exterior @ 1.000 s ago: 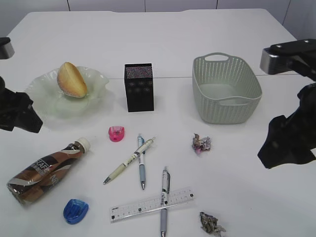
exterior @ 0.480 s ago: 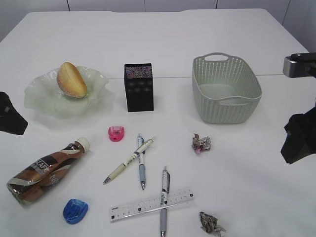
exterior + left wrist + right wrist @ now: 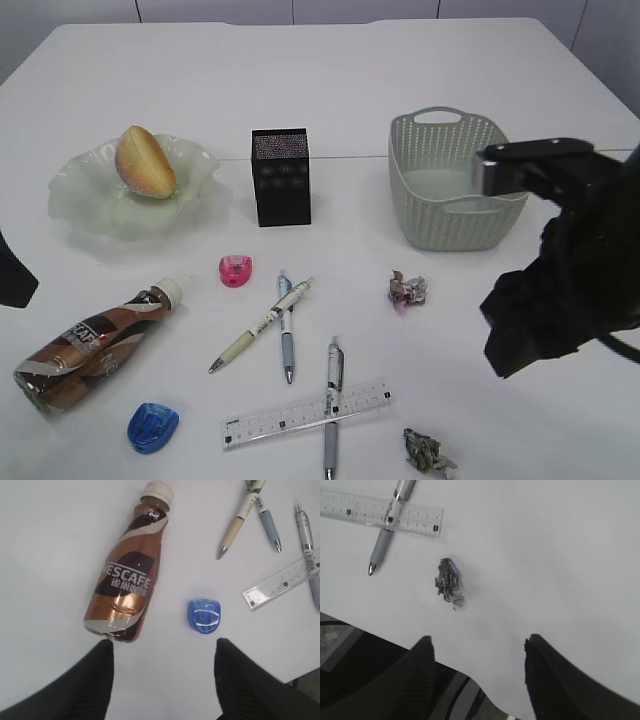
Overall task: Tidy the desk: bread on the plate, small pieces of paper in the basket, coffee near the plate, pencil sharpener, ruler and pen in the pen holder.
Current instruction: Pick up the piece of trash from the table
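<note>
One broad white desk (image 3: pixel 330 70) fills the frame; ruffled green glass plate (image 3: pixel 90 205) upper left, black mesh pen holder (image 3: pixel 281 177) centre. Both pincers, left gripper (image 3: pixel 162 680) and right gripper (image 3: pixel 477 675), gape empty.

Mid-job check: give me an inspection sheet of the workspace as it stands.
Surface: white desk, dry, unmarked.
Job's things: bread on plate; coffee lying on its side, below the plate; basket holds no paper; pen holder upright; three pens loose, one crossing the ruler; pink sharpener and blue sharpener loose; two paper scraps on the desk.
Clutter: nothing seen.
Grippers: left gripper open, above the desk beside the coffee's base; right gripper open, over the lower scrap, holding nothing.
Cables: one at the right arm, partly seen.
Surroundings: pale wall panels behind.
</note>
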Tool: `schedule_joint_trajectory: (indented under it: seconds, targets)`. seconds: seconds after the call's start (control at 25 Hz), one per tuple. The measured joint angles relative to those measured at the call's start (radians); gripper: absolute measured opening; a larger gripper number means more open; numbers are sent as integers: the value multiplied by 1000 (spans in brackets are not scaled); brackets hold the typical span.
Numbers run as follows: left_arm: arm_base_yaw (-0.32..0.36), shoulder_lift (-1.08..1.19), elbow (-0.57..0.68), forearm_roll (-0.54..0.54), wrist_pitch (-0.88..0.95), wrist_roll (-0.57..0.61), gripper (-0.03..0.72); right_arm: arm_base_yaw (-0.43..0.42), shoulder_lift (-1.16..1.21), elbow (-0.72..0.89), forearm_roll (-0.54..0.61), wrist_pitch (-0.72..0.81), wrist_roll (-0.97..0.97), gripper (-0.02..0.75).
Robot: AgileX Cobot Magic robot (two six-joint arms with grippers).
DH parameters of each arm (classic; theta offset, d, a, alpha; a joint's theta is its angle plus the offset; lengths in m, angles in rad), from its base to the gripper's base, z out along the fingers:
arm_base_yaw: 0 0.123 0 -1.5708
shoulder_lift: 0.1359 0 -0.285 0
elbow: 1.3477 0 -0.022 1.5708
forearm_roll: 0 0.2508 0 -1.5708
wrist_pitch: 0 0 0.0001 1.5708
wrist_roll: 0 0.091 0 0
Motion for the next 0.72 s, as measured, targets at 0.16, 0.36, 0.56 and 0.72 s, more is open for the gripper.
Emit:
schedule_joint_trajectory:
  seconds: [0.16, 0.36, 0.56, 0.72]
  targets:
    - [0, -23, 2, 15, 12, -26, 456, 93, 84, 0, -5, -34, 37, 424]
    - [0, -57, 2, 121, 30, -94, 440, 153, 205, 0, 9, -66, 50, 424]
    - [0, -73, 2, 159, 60, -103, 438, 162, 270, 0, 17, -103, 55, 424]
    - [0, -75, 2, 159, 62, -105, 438, 162, 314, 0, 30, -116, 55, 424]
